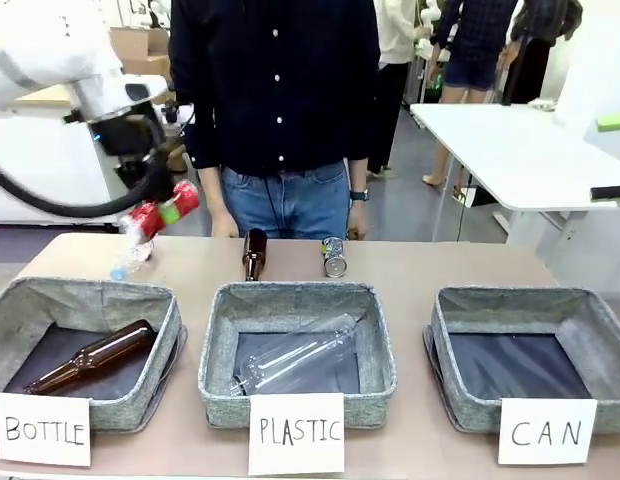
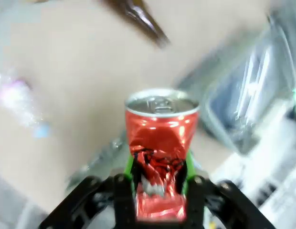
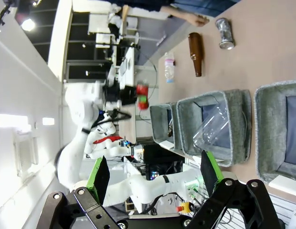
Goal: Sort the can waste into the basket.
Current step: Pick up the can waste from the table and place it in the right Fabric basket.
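Pinching the dented red can (image 2: 160, 138) low on its crumpled body, the left gripper (image 2: 160, 183) holds it above the far-left part of the table (image 1: 440, 262); the right gripper (image 3: 153, 168) hangs spread and empty. The carry should run level across to the CAN basket (image 1: 515, 297) at the right end. Since the blurred grip looks possibly shallow, a slow swing is safer, with release only once the can is over that basket.

Worktop (image 1: 420, 275): tan surface | near edge: three grey baskets in a row, left basket (image 1: 30, 290) signed BOTTLE, middle basket (image 1: 290, 290) signed PLASTIC, right basket (image 1: 510, 296) signed CAN | far edge, centre: brown bottle (image 1: 254, 254) and dented can (image 1: 334, 257) lying near each other, apart | far-left corner: clear plastic bottle (image 1: 130, 262).
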Controlling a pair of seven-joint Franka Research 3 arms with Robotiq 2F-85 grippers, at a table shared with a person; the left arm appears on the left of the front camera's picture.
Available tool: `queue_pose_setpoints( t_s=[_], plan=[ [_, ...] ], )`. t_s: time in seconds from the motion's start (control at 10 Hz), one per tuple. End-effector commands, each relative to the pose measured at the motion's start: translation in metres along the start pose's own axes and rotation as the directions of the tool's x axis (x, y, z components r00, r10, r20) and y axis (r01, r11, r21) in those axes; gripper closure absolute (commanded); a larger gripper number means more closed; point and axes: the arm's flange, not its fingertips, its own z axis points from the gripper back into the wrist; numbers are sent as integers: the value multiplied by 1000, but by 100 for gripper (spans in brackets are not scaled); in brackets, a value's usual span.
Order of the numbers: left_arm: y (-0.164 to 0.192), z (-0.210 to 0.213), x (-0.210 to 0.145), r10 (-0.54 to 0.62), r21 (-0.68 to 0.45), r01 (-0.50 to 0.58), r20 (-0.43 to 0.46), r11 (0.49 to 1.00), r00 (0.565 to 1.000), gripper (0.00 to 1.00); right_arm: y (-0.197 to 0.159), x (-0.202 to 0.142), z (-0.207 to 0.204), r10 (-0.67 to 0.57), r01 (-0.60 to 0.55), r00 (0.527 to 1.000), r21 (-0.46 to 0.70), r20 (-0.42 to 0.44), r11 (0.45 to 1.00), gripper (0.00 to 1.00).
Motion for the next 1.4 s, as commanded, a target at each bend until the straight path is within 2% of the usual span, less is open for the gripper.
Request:
queue_pose_setpoints(
  t_s=[0.0, 0.1, 0.2, 0.5, 0.6, 0.7, 0.8, 0.9, 1.0, 1.1, 1.2, 1.3],
  plan=[
    [-83, -11, -132, -260, 79, 253, 108, 964, 959, 100, 0, 2, -1, 25, -25, 1000, 24, 2, 999, 0],
    [-86, -19, -148, -244, 113, 224, 222, 968, 944, 100, 0, 2, -1, 25, -25, 1000, 24, 2, 999, 0],
    [-37, 0, -45, -146, 18, 146, 2, 989, 989, 100, 0, 2, -1, 25, -25, 1000, 24, 2, 999, 0],
    [-37, 0, -45, -146, 18, 146, 2, 989, 989, 100, 0, 2, -1, 25, -25, 1000, 24, 2, 999, 0],
    [-52, -9, -72, -179, 39, 178, 36, 983, 983, 59, 0, 1, 0, -1, 1, 1000, -1, -2, 1000, 0],
    [-60, -24, -44, -280, -20, 286, 148, 958, 949, 59, 6, -7, 7, 80, -78, 996, -75, 25, 994, 0],
    [-94, -32, 5, -391, 3, 405, 273, 914, 879, 59, 13, -12, 31, 132, -127, 991, -116, 34, 985, 0],
    [-144, -33, 48, -503, 27, 521, 311, 853, 806, 59, 16, -14, 62, 165, -151, 984, -169, 73, 974, 0],
    [-201, -30, 86, -507, 32, 547, 422, 836, 751, 59, 12, -20, 117, 182, -142, 970, -227, 164, 963, 0],
    [-260, -35, 116, -496, -72, 593, 471, 802, 729, 59, 6, -25, 148, 176, -119, 964, -267, 200, 956, 0],
    [-319, -52, 147, -468, -147, 591, 472, 794, 747, 59, -4, -35, 189, 186, -88, 949, -352, 256, 932, 0],
    [-360, -72, 173, -477, -130, 594, 471, 794, 742, 59, -14, -46, 213, 208, -63, 933, -435, 294, 898, 0]
  ],
)
